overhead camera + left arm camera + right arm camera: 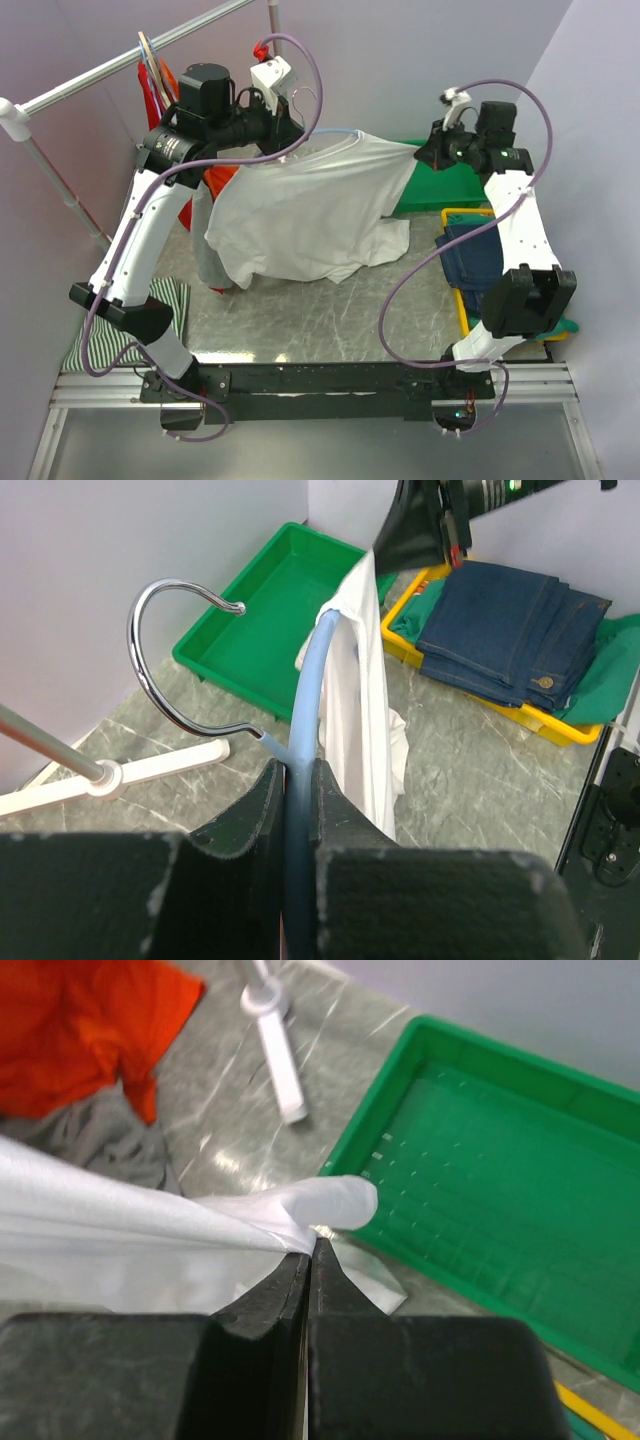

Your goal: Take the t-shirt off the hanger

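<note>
Our left hand (pixel 298 780) grips the hanger (pixel 308 680) at upper centre. The t-shirt (pixel 310 210) drapes from it toward our right hand (pixel 310 1255), upper right, which pinches its edge. We'd pull rightward along the hanger's arm.

The white t-shirt (pixel 310 215) hangs spread over the middle of the desk (pixel 330 320), its hem sagging toward 6 o'clock. At 12 o'clock the left tool (pixel 288 128) grips the pale blue hanger (pixel 335 131) by the collar. At 2 o'clock the right tool (pixel 424 153) pinches a sleeve tip, stretched taut. A green tray (pixel 445 185) lies beneath it, and jeans (pixel 475 255) fill a yellow tray (pixel 462 305) at 3 o'clock
</note>
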`<state>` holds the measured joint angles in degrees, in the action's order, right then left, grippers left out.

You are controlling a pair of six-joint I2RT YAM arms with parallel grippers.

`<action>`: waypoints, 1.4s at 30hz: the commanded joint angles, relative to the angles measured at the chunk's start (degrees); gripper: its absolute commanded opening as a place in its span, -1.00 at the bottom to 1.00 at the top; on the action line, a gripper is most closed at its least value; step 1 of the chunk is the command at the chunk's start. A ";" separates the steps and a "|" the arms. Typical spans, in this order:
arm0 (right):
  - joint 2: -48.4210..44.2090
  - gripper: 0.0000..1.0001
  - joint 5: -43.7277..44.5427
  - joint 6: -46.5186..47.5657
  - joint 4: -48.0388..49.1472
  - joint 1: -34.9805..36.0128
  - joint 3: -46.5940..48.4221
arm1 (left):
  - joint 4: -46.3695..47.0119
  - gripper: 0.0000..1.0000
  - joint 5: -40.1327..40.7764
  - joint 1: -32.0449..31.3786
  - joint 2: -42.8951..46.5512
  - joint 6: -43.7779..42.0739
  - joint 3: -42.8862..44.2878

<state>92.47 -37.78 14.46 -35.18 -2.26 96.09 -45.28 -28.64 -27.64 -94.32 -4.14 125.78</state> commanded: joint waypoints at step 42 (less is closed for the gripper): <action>-1.24 0.09 -7.92 -5.50 5.65 3.84 9.46 | 8.80 -0.99 -1.86 0.13 8.28 -1.57 -0.79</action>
<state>91.66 -39.57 5.23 -27.77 0.91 103.68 -39.13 -29.15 -27.62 -87.68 -5.34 122.91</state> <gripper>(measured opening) 0.545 0.125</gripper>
